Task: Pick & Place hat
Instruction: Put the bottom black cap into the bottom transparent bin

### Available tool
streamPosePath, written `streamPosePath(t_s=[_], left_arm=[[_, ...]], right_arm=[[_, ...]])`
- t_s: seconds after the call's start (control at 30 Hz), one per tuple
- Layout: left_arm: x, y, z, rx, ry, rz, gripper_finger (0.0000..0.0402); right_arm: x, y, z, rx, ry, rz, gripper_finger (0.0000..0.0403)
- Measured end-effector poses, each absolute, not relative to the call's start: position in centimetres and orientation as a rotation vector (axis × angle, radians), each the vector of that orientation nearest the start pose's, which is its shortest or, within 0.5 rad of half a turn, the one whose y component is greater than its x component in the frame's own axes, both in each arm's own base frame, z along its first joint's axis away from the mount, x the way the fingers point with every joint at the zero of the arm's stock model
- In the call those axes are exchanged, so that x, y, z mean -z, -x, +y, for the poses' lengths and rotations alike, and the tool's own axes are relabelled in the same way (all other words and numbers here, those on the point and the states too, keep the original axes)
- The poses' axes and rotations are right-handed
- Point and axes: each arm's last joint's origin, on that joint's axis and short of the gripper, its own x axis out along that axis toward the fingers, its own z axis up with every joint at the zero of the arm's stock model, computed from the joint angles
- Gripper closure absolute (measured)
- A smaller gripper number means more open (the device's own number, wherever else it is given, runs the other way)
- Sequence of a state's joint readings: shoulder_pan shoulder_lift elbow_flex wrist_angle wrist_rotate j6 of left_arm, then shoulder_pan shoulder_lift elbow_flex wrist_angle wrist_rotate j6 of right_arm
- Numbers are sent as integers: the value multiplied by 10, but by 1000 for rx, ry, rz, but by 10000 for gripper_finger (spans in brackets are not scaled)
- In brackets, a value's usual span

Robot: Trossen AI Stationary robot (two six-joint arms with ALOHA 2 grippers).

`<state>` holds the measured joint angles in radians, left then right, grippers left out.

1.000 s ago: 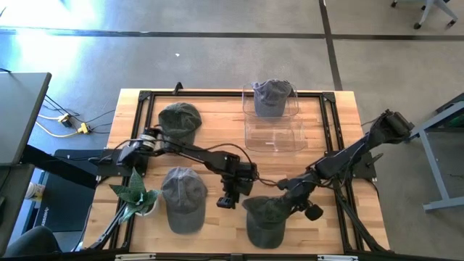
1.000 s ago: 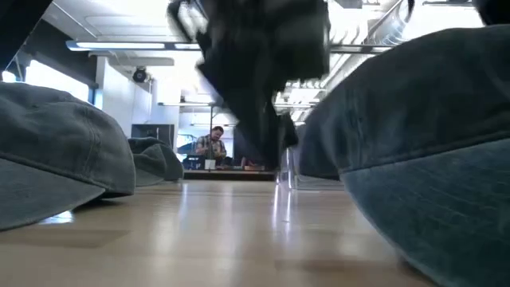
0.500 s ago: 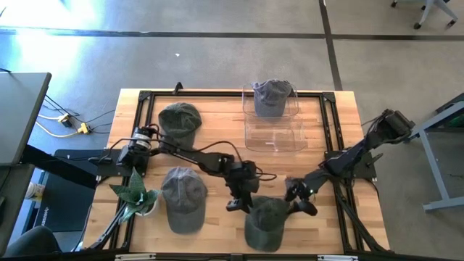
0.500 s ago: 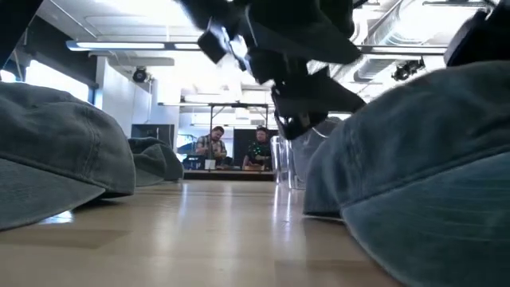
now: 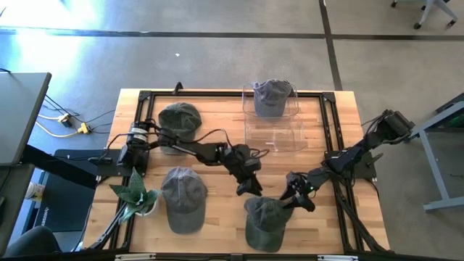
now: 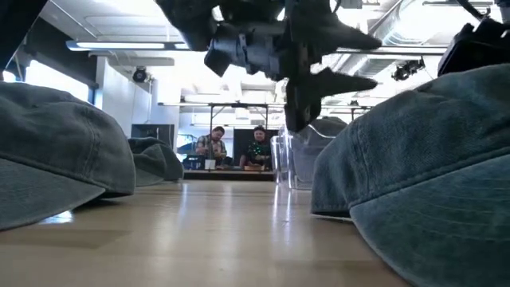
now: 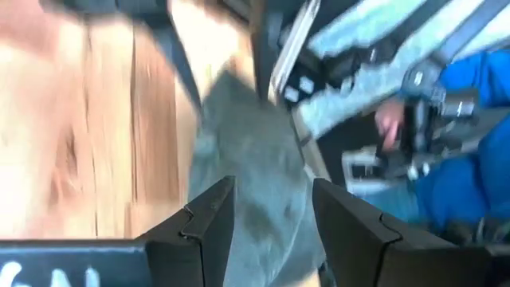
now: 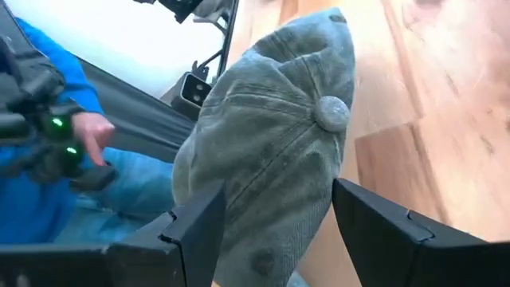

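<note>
Grey-green denim cap (image 5: 262, 222) lay on the wooden desk (image 5: 217, 210) at its near edge, right of centre, button upward. Right tool (image 5: 296, 197) hovered just beside the cap's right side, its fingers (image 8: 194, 231) spread apart and gripping nothing. Left tool (image 5: 250, 190) hung just above the cap's far-left edge, fingers (image 7: 209, 227) parted, likewise empty. Farther back, a similar cap (image 5: 272, 97) sat in a clear plastic bin (image 5: 274, 134).
</note>
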<state>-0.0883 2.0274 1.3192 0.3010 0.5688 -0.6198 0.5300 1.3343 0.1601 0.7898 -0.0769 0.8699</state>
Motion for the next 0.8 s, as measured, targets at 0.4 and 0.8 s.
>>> streamPosePath(t_s=[0.4, 0.8], left_arm=[[-151, -463, -65, 627, 885, 625, 176], [-165, -474, -75, 787, 808, 545, 95]], right_arm=[[-110, -178, 101, -448, -910, 691, 180], [-134, -186, 103, -591, -927, 430, 212]])
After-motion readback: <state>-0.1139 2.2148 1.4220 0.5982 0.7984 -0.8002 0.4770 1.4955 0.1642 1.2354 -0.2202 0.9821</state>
